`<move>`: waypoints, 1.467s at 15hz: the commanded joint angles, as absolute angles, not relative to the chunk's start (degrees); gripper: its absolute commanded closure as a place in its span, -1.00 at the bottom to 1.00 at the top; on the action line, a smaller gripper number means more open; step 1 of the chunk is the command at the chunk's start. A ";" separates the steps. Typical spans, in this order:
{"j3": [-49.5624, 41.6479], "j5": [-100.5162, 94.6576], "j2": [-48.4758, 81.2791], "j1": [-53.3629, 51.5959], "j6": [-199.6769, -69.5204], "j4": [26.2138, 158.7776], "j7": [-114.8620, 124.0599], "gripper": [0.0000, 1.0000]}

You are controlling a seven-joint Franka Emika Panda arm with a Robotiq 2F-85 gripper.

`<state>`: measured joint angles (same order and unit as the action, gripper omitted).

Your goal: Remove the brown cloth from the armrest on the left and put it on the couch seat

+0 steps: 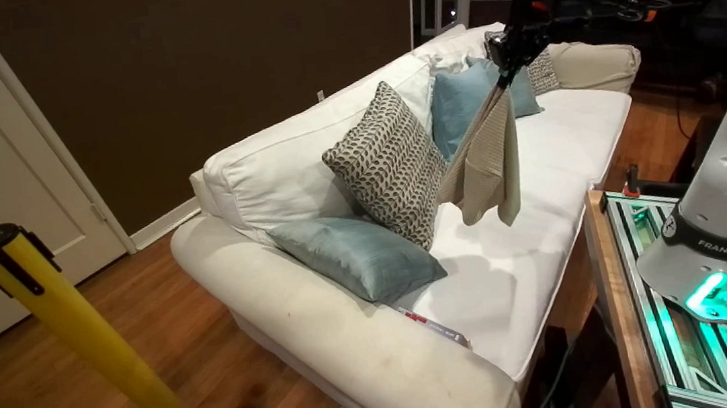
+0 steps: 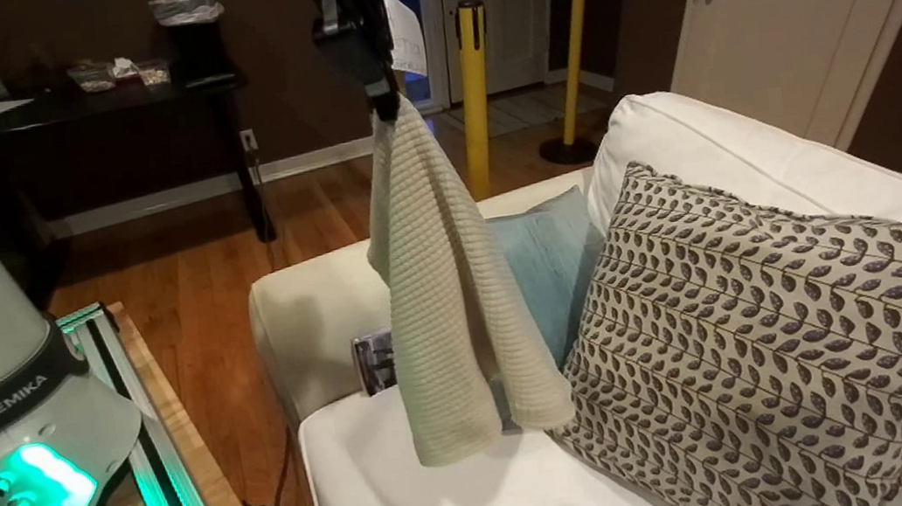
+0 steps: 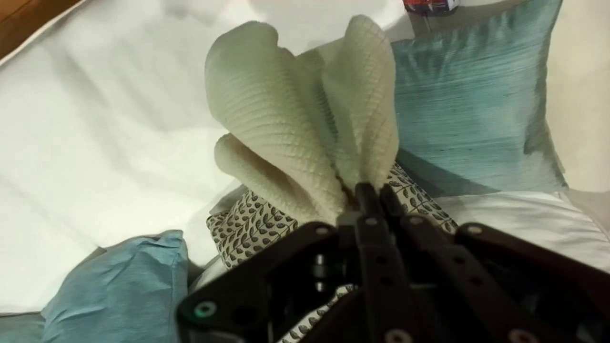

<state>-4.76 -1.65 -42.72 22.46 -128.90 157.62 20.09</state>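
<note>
The brown cloth (image 1: pixel 488 164) is a pale tan waffle-textured sheet hanging in folds from my gripper (image 1: pixel 503 81). It also shows in an exterior view (image 2: pixel 442 316) and in the wrist view (image 3: pixel 281 109). My gripper's fingertips are shut on its top, in an exterior view (image 2: pixel 386 108) and in the wrist view (image 3: pixel 378 195). The cloth's lower edge hangs free above the couch seat (image 1: pixel 473 280), with shadows below it. The seat also shows in the wrist view (image 3: pixel 95 143). The armrest (image 1: pixel 349 327) is bare; it also shows in an exterior view (image 2: pixel 314 316).
A leaf-patterned cushion (image 1: pixel 393 167) leans on the backrest beside the cloth. A teal cushion (image 1: pixel 369 257) lies against the armrest, near a small box (image 1: pixel 437 328). More teal cushions (image 1: pixel 461 102) stand farther along. The robot's table (image 1: pixel 602 260) borders the couch front.
</note>
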 commanded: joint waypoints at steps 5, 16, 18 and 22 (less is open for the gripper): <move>-4.34 -1.86 -43.16 22.18 -128.73 157.27 20.37 0.92; -11.10 -4.78 -21.83 23.34 -135.54 146.27 12.87 0.98; -12.56 -4.09 -17.51 22.45 -135.77 143.75 10.78 0.98; -13.41 -4.36 -10.68 21.71 -136.16 139.80 9.98 0.98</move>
<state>-12.30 -3.72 -16.24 23.09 -135.57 143.49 10.70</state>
